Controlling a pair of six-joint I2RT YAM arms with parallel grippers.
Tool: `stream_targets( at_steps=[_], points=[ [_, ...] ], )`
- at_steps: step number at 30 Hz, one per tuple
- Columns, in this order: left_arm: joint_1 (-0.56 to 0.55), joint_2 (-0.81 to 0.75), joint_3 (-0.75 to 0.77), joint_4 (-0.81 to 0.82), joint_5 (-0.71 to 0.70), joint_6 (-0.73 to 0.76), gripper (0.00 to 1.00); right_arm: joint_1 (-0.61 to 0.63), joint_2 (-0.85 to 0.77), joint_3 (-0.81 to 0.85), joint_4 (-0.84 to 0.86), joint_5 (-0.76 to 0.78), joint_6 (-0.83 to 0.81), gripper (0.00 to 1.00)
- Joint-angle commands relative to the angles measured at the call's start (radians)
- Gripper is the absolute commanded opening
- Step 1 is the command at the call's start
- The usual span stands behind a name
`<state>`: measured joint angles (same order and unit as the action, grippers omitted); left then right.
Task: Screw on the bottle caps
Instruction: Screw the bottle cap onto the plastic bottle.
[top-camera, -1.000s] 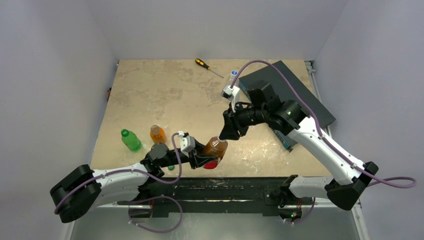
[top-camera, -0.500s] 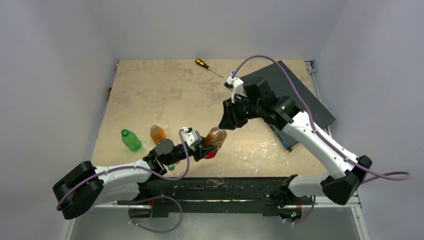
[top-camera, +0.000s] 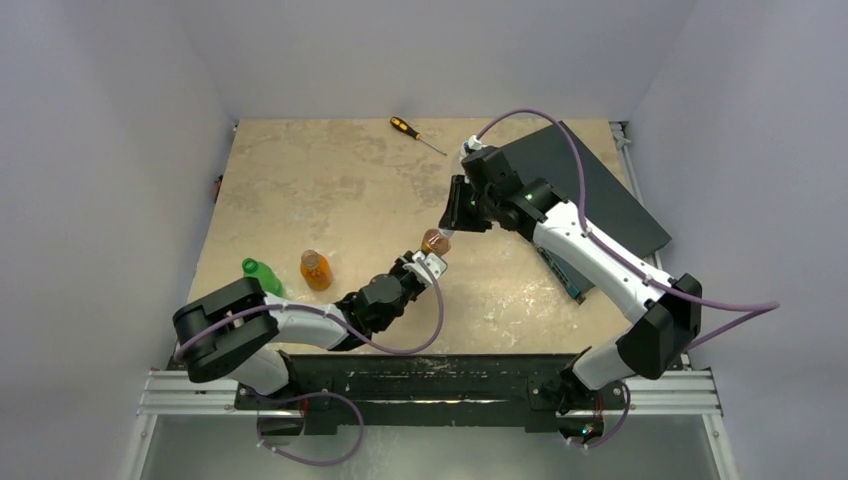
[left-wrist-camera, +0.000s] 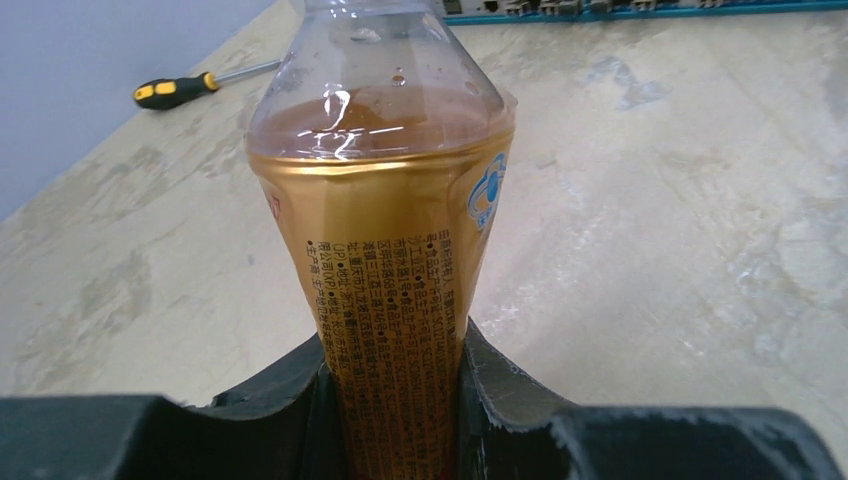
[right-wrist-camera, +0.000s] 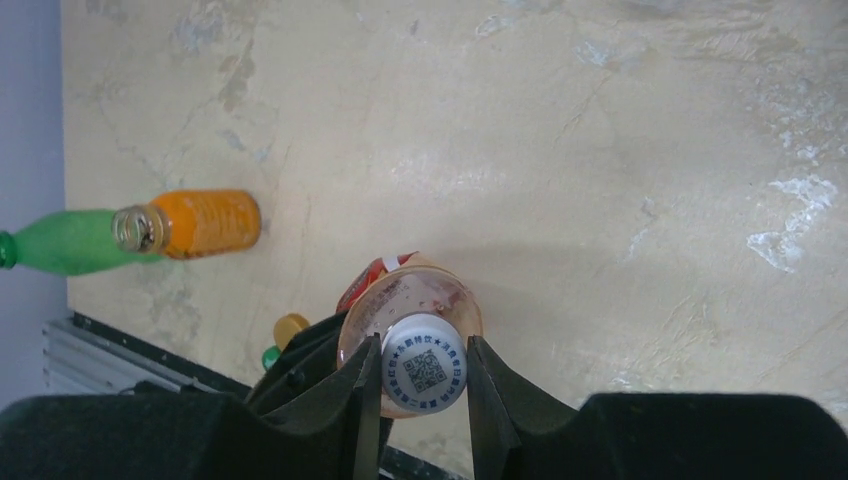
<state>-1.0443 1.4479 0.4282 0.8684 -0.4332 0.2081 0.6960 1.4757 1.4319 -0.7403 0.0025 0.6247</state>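
Observation:
An amber bottle (left-wrist-camera: 385, 200) with a gold printed label stands upright near the table's middle (top-camera: 436, 241). My left gripper (left-wrist-camera: 393, 350) is shut on its lower body, one finger pressing each side. A white cap (right-wrist-camera: 425, 372) printed with a code sits on the bottle's neck. My right gripper (right-wrist-camera: 423, 345) comes down from above and is shut on this cap, a finger against each side. In the top view the right gripper (top-camera: 447, 228) is just above the bottle and the left gripper (top-camera: 428, 262) just below it.
An open-necked orange bottle (right-wrist-camera: 190, 225) and a green bottle (right-wrist-camera: 60, 242) stand at the left (top-camera: 316, 270) (top-camera: 262, 275). A yellow-orange cap (right-wrist-camera: 290, 328) and a green cap (right-wrist-camera: 270, 356) lie near the front edge. A screwdriver (top-camera: 415, 132) lies at the back, with a black board (top-camera: 590, 190) at the right.
The left arm has carried the amber bottle away from the near edge and stood it upright. The right gripper has followed it and closed in on the white cap.

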Motion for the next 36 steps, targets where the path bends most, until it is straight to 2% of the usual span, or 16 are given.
stream_targets(
  at_steps=[1, 7, 13, 17, 27, 31, 36],
  points=[
    [-0.052, 0.023, 0.141, 0.372, -0.126, 0.124, 0.0, 0.056, 0.05, -0.028, 0.0, -0.122, 0.198, 0.08],
    [-0.059, 0.009, 0.087, 0.399, -0.123, 0.105, 0.0, 0.057, 0.04, -0.034, 0.071, -0.149, 0.25, 0.15],
    [-0.059, -0.019, 0.034, 0.39, -0.083, 0.065, 0.0, 0.057, 0.021, -0.005, 0.063, -0.144, 0.251, 0.26],
    [-0.058, -0.03, 0.007, 0.376, -0.059, 0.027, 0.0, 0.056, 0.005, 0.028, 0.04, -0.113, 0.244, 0.4],
    [-0.049, -0.057, -0.047, 0.344, 0.013, -0.073, 0.0, 0.054, -0.063, 0.074, 0.009, -0.049, 0.203, 0.86],
    [-0.005, -0.09, -0.062, 0.299, 0.141, -0.165, 0.0, 0.056, -0.111, 0.068, -0.004, -0.025, 0.136, 0.98],
    [0.102, -0.161, -0.106, 0.247, 0.45, -0.313, 0.0, 0.056, -0.201, 0.049, -0.027, 0.028, -0.055, 0.99]
  ],
)
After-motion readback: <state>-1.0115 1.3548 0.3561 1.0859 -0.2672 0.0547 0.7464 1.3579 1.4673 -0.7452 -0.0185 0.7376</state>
